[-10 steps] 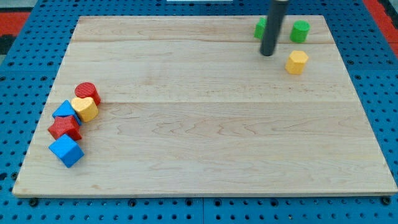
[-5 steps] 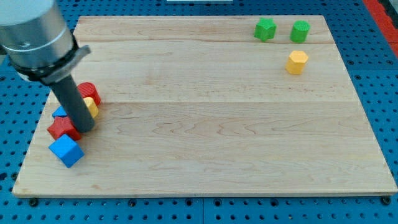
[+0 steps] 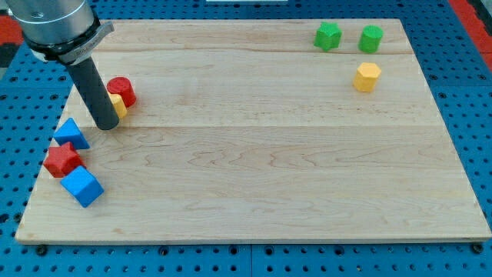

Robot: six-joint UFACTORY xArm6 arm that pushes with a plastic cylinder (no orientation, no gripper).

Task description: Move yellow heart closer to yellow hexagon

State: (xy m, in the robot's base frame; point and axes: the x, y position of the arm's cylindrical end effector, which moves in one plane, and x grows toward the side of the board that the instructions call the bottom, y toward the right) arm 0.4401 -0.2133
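Observation:
The yellow heart (image 3: pixel 118 105) lies at the board's left, mostly hidden behind my rod, touching the red cylinder (image 3: pixel 122 91) just above and to its right. My tip (image 3: pixel 105 124) rests on the board against the heart's lower left side. The yellow hexagon (image 3: pixel 367 76) sits far off at the view's upper right.
A blue triangle-like block (image 3: pixel 71 133), a red star (image 3: pixel 62 160) and a blue cube (image 3: pixel 82 186) sit in a loose column near the left edge, below my tip. Two green blocks (image 3: pixel 328 35) (image 3: pixel 371 38) stand at the top right, above the hexagon.
My rod swung from the top right to the left cluster, then moved up. The yellow heart and red cylinder shifted up and right; the blue triangle and red star slid left.

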